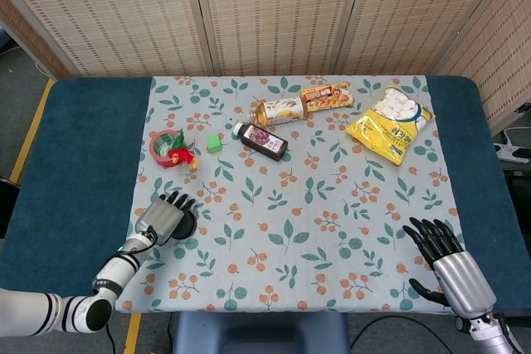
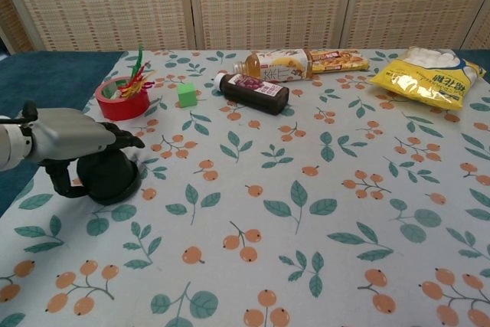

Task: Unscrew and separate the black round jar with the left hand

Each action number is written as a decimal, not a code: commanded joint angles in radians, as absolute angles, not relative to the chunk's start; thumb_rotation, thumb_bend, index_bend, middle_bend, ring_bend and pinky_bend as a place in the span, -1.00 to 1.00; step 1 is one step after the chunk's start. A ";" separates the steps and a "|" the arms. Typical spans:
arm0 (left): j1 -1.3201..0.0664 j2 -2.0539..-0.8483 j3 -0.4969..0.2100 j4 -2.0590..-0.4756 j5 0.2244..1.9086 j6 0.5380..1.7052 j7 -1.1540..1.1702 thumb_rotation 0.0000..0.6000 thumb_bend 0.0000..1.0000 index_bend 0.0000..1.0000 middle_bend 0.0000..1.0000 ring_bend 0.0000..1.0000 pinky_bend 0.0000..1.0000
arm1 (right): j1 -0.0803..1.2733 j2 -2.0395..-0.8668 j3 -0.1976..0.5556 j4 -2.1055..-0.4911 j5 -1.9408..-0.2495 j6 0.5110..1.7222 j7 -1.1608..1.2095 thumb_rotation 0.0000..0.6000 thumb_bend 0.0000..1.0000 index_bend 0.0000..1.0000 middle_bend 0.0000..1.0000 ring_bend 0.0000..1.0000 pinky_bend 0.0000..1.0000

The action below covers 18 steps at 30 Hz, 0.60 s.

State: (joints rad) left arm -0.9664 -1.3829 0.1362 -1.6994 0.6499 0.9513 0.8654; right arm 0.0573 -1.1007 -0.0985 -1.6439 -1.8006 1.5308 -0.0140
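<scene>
The black round jar (image 2: 109, 176) stands upright on the flowered cloth near the table's left front; the head view shows only its dark edge (image 1: 190, 225) under my fingers. My left hand (image 2: 73, 137) lies over the jar's top, fingers nearly straight over the lid and thumb hanging at its left side, gripping it. In the head view the left hand (image 1: 164, 218) covers most of the jar. My right hand (image 1: 448, 267) rests at the front right edge of the table with fingers spread, holding nothing; it is out of the chest view.
A red tape roll with coloured clips (image 2: 122, 97) and a green cube (image 2: 186, 94) lie just behind the jar. Further back are a dark juice bottle (image 2: 254, 91), a tea bottle (image 2: 277, 65), a snack bar (image 2: 338, 59) and a yellow marshmallow bag (image 2: 429, 74).
</scene>
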 commanded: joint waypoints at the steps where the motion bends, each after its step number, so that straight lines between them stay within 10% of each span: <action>1: -0.977 -1.395 0.138 -1.692 0.615 0.946 0.888 1.00 -0.25 -1.00 -1.00 -1.00 -0.60 | 0.057 -1.101 -0.098 -1.644 -1.801 1.531 -0.014 1.00 -0.76 -1.00 -1.00 -1.00 -1.00; 18: -0.878 -1.407 0.085 -1.616 0.925 0.902 0.574 1.00 -0.44 -1.00 -1.00 -1.00 -0.80 | 0.055 -1.097 -0.097 -1.642 -1.802 1.540 -0.007 1.00 -0.76 -1.00 -1.00 -1.00 -1.00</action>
